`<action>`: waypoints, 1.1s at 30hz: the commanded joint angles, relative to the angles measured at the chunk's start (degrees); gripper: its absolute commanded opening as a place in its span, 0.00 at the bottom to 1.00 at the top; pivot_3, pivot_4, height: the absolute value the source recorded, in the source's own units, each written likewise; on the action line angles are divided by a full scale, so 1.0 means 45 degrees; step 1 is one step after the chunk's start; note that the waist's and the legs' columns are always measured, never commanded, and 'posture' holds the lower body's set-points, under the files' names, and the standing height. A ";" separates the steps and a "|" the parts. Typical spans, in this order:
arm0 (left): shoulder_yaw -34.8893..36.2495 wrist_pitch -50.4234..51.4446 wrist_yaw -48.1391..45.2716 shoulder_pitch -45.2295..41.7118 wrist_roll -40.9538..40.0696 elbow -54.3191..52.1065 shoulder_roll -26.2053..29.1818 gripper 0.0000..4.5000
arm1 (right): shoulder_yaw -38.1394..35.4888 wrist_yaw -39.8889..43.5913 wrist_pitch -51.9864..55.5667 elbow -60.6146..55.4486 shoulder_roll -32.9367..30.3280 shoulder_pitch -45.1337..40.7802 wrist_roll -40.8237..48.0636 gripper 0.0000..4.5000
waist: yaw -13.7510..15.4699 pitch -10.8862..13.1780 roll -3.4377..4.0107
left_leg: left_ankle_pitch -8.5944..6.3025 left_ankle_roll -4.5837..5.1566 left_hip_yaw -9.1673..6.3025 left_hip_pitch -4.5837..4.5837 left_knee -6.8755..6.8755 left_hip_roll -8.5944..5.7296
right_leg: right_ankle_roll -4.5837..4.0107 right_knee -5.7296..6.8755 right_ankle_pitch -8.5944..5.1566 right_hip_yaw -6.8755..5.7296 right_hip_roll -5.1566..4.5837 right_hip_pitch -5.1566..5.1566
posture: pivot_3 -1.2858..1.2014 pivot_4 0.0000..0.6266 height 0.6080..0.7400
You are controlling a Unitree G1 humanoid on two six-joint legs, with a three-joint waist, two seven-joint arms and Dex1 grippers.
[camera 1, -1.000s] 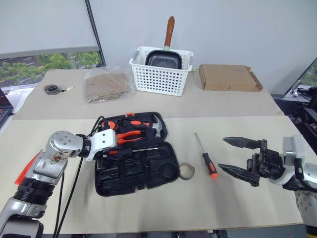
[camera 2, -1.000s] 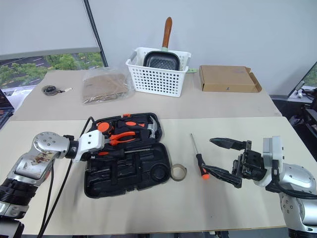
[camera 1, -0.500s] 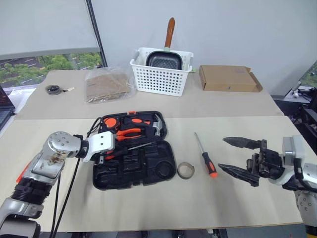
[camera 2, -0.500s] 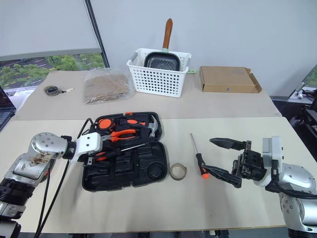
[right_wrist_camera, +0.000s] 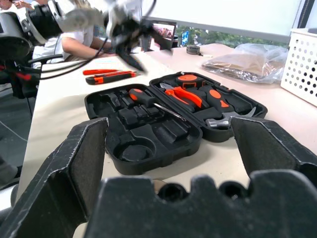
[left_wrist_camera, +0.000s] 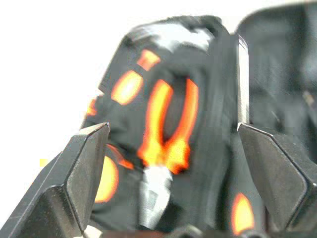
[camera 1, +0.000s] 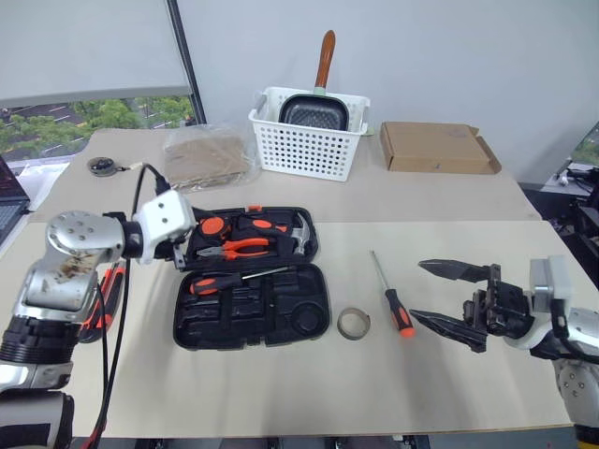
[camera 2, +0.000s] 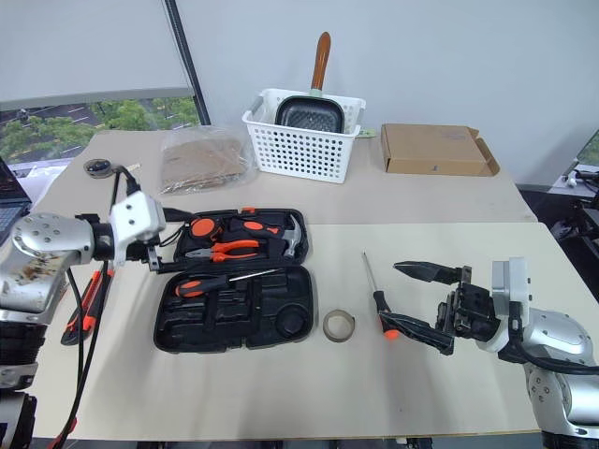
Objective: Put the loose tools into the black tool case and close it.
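The black tool case [camera 1: 309, 281] lies open at the table's middle, with orange-handled pliers [camera 1: 236, 248] and a hammer in its far half. One black-orange screwdriver [camera 1: 234, 278] rests in the near half. My left gripper [camera 1: 184, 254] hovers open and empty above the case's left end. A second screwdriver [camera 1: 393, 299] and the greyish tape ring [camera 1: 353, 324] lie on the table right of the case. The utility knife [right_wrist_camera: 111, 76] and slim orange tool [right_wrist_camera: 99, 71] lie left of the case, partly behind my left arm. My right gripper [camera 1: 418, 291] is open, just right of the loose screwdriver.
At the back stand a white perforated basket [camera 1: 309, 145] with a pan, a flat cardboard box [camera 1: 435, 148] and a plastic bag [camera 1: 208, 154]. A small round object [camera 1: 101, 166] lies far left. A seated person [right_wrist_camera: 81, 44] is beyond the table's left end.
My left gripper opened, left the screwdriver in the case's near half, then rose and drew back to the left. The right arm held still.
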 commanded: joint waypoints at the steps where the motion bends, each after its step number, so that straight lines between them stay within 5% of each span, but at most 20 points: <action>1: 0.0626 0.1695 0.1699 0.0351 -0.0526 -0.1499 -0.0664 0.67 | -0.0229 -0.0137 -0.0307 -0.0387 0.0066 0.0038 0.0082 1.00 | -0.0002 0.0001 -0.0001 | -0.0001 0.0001 0.0002 0.0001 0.0000 -0.0001 | 0.0004 -0.0007 0.0001 0.0001 0.0001 0.0006 | 0.52 0.24 0.70; 9: 0.0174 0.4605 0.4459 0.3109 -0.0091 -0.4764 -0.1417 0.01 | -0.0239 -0.0216 -0.0290 -0.0486 0.0101 0.0144 0.0149 1.00 | -0.0085 0.0004 -0.0006 | 0.0010 -0.0021 -0.0005 0.0017 -0.0005 0.0002 | 0.0013 0.0002 0.0001 0.0003 0.0007 0.0009 | 0.52 0.24 0.70; 19: -0.2049 0.4129 0.6085 0.3962 0.1402 -0.4192 -0.2618 0.01 | -0.0013 -0.0125 -0.0185 -0.0373 0.0064 -0.0214 0.0134 1.00 | 0.0132 -0.0001 0.0000 | 0.0031 -0.0052 -0.0033 0.0041 -0.0005 0.0000 | 0.0005 0.0039 -0.0002 0.0017 0.0009 0.0019 | 0.52 0.24 0.70; 33: -0.3455 0.3674 0.5738 0.4370 0.2511 -0.3148 -0.2217 0.01 | -0.0107 -0.0184 -0.0075 -0.0569 -0.0058 -0.0073 0.0140 1.00 | 0.0150 -0.0056 0.0092 | -0.0009 -0.0120 -0.0040 0.0079 -0.0009 0.0001 | -0.0001 0.0050 -0.0005 0.0016 0.0002 0.0041 | 0.52 0.24 0.70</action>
